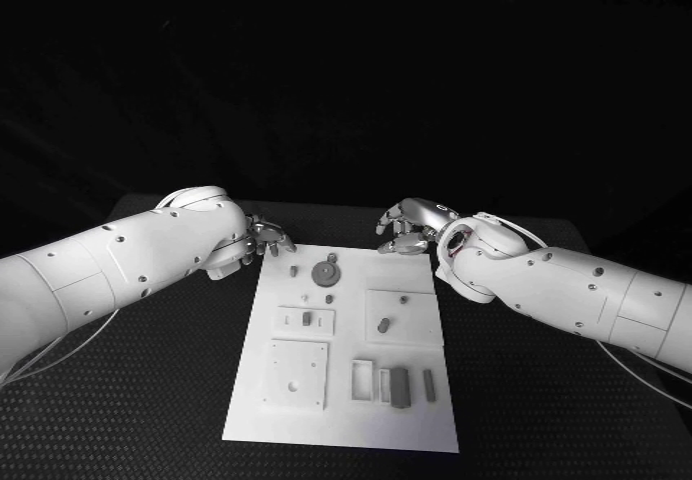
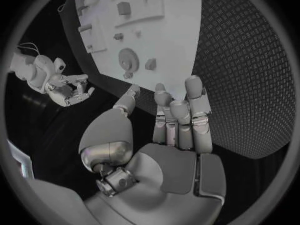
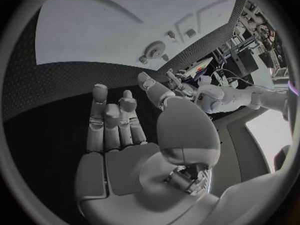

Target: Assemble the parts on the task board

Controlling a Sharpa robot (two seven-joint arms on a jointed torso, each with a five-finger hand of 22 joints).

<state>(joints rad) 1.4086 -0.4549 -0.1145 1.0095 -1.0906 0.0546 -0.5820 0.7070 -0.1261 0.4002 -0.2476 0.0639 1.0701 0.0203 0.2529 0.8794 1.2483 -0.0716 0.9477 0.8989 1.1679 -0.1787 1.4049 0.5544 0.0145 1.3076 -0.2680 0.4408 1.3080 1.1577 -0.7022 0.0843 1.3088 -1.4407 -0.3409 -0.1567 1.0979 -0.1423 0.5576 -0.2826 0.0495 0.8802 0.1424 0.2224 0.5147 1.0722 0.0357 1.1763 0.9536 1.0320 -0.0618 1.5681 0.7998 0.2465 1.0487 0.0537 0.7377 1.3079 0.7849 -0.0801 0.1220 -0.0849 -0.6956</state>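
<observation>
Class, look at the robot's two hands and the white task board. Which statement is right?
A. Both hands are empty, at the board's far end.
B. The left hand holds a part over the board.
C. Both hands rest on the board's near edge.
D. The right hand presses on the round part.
A: the left hand and right hand hold nothing, fingers apart, beside the far end of the task board.

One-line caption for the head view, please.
Both hands, left and right, hover empty at the far end of the white task board, its grey parts untouched.
</observation>
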